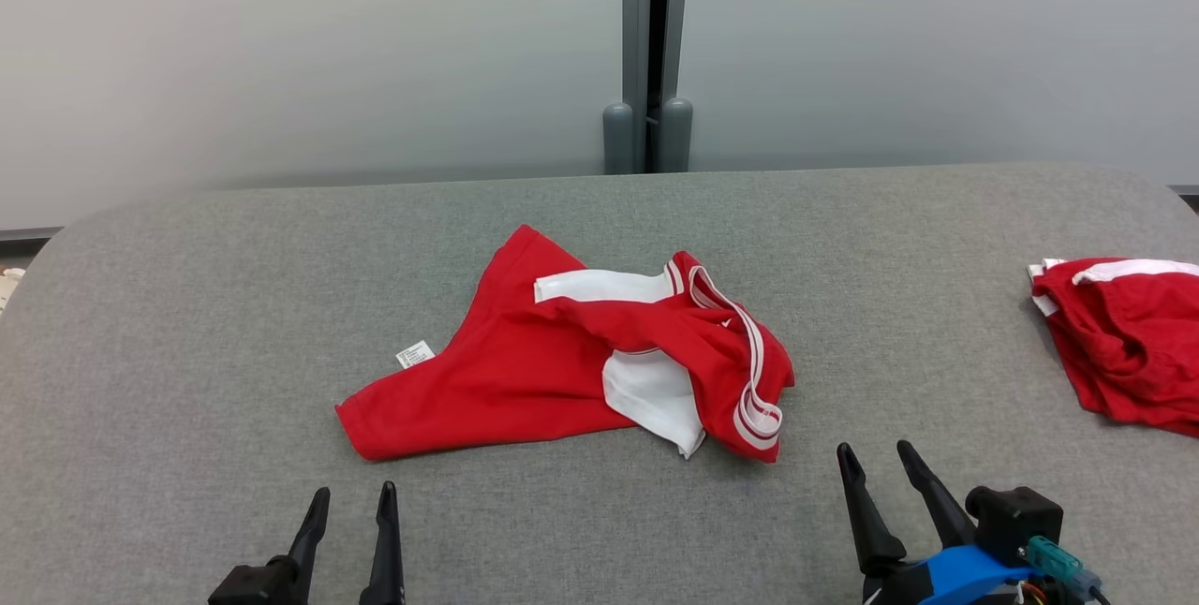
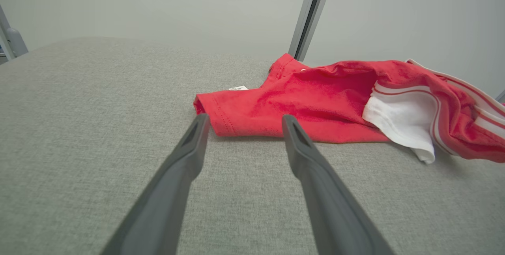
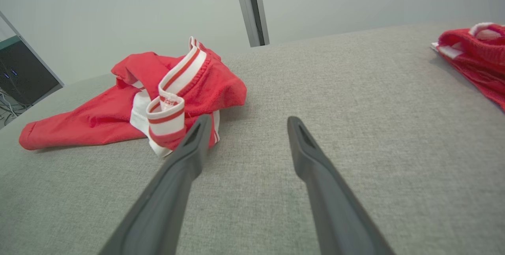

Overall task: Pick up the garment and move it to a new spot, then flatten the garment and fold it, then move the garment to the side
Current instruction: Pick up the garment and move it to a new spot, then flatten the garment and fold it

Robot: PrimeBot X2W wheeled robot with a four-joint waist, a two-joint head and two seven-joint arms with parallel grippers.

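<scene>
At 7 o'clock in the head view, the left gripper [image 1: 355,488] is holding its two dark fingers spread over the grey woven-fabric tabletop [image 1: 187,305], pinching nothing. At 5 o'clock the right gripper [image 1: 873,445] is standing equally spread and empty. Beyond both, at the centre, the crumpled red jersey garment with white panels and striped trim [image 1: 525,371] is lying apart from either claw. At 3 o'clock a second bunched red-and-white garment [image 1: 1124,343] is sitting at the edge. At 12 o'clock a grey metal post [image 1: 648,52] is rising.

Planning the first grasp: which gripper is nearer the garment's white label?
Left. The left gripper sits just short of the white label; the right gripper lies past the striped end of the garment.
</scene>
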